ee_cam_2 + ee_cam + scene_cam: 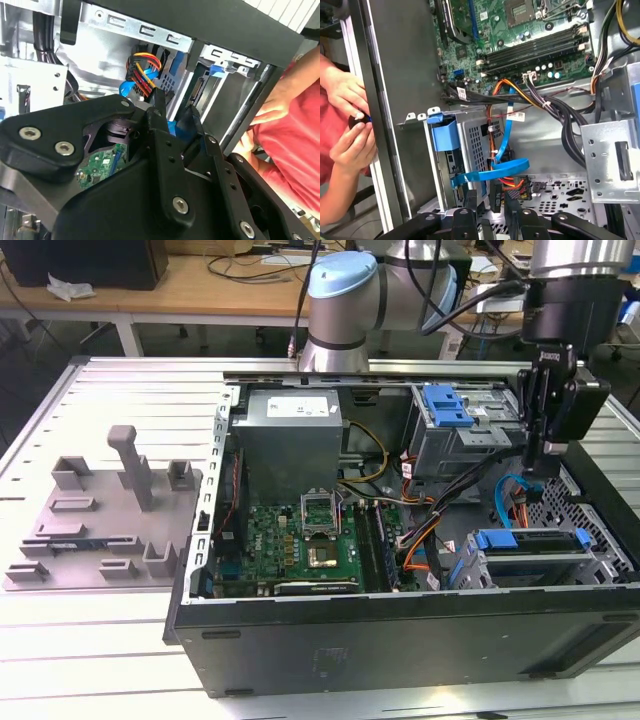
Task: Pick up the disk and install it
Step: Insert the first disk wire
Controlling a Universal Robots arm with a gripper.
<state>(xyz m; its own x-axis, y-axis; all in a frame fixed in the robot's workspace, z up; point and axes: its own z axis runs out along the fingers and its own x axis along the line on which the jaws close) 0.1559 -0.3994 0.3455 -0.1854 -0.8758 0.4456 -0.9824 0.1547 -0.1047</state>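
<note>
In the exterior view the disk [532, 558] lies in the drive cage at the case's front corner, on the exterior view's right, with blue rail ends at both sides. My gripper [543, 462] hangs above and behind that cage, over the blue and orange cables. Both wrist views show my black fingers [160, 107] a small gap apart with nothing between them, pointing at the blue data cable [492, 170] beside the cage's perforated wall [472, 137]. The gripper is half open.
The open computer case [400, 625] lies on a slatted table, motherboard [300, 540] and power supply [290, 435] inside. A grey fixture plate [100, 520] with upright posts sits on the exterior view's left. A person's hands [347, 125] are at the case's outer wall near the cage.
</note>
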